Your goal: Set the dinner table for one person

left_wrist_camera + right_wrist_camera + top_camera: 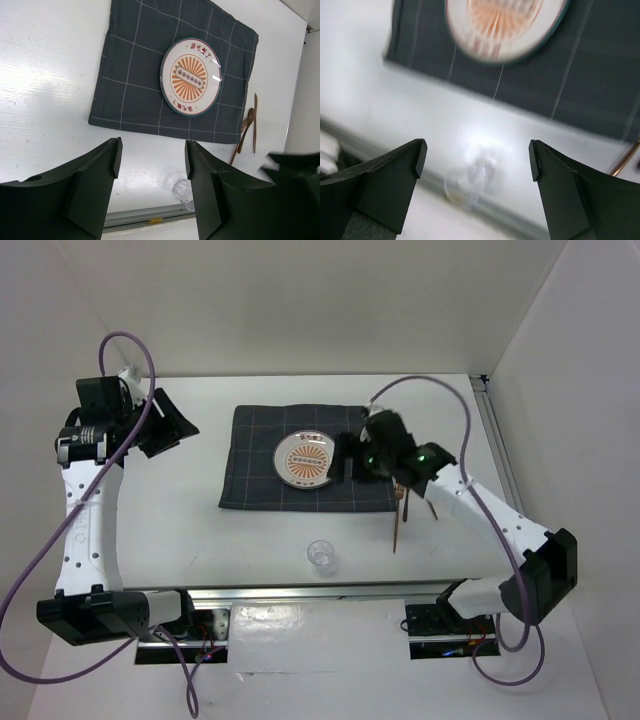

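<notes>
The white dinner table (170,510) fills the middle of the top view, its long axis running left to right, with metal rails (320,591) along its bottom and right edges. A dark grey checked cloth (255,465) lies flat at the centre, and a round plate (300,458) with an orange sunburst rests on it. A clear glass (321,556) stands below the cloth on bare tabletop. Brown wooden utensils (399,523) lie off the cloth's lower right corner, pointing roughly up and down. The right gripper (348,458) hovers at the plate's right edge with its jaws wide apart. The left gripper (168,425) is at upper left, well apart from the cloth, with its jaws also spread.
</notes>
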You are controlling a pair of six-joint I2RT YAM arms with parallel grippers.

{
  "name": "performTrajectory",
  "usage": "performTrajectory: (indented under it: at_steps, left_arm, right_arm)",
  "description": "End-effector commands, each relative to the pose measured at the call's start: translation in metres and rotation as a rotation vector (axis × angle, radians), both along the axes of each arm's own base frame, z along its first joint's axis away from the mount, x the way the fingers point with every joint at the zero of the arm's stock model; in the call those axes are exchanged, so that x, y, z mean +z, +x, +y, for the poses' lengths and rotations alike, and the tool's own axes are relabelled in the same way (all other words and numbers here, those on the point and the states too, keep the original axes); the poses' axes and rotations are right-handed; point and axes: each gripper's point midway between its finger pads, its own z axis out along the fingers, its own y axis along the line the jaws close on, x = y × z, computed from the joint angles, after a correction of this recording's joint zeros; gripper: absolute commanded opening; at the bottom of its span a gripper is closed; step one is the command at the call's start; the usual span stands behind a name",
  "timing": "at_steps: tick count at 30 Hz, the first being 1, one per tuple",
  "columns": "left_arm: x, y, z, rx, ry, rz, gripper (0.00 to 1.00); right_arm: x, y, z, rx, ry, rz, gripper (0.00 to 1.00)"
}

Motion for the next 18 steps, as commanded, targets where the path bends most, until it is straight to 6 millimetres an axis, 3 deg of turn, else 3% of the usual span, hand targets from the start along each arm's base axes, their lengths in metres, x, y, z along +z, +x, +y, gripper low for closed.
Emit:
performTrajectory:
  at_steps: [1, 2, 3, 6, 11, 18]
  left_arm:
    - [0.013, 0.009, 0.002, -0.018, 0.032, -0.054, 0.70]
    - [0.015, 0.011, 0.003, -0.018, 0.034, -0.066, 0.70]
    - [0.006, 0.010, 0.002, -0.019, 0.030, -0.042, 0.70]
    - [0.000, 0.011, 0.003, -0.019, 0.029, -0.036, 0.70]
    - [0.000, 0.011, -0.004, -0.039, 0.028, -0.036, 0.70]
    - [-0.003, 0.010, -0.006, -0.046, 0.021, -0.028, 0.70]
  right_arm:
    - [-0.072, -0.098, -0.004, 0.138, -0.218, 0.257, 0.96]
    - [-0.071, -0.111, -0.001, 0.111, -0.197, 0.273, 0.96]
    - [-0.083, -0.133, 0.004, 0.150, -0.215, 0.302, 0.96]
    - [-0.095, -0.160, 0.019, 0.203, -0.178, 0.340, 0.94]
    - [-0.115, -0.159, 0.030, 0.205, -0.193, 0.366, 0.90]
    - [-0.121, -0.147, 0.045, 0.224, -0.200, 0.353, 0.86]
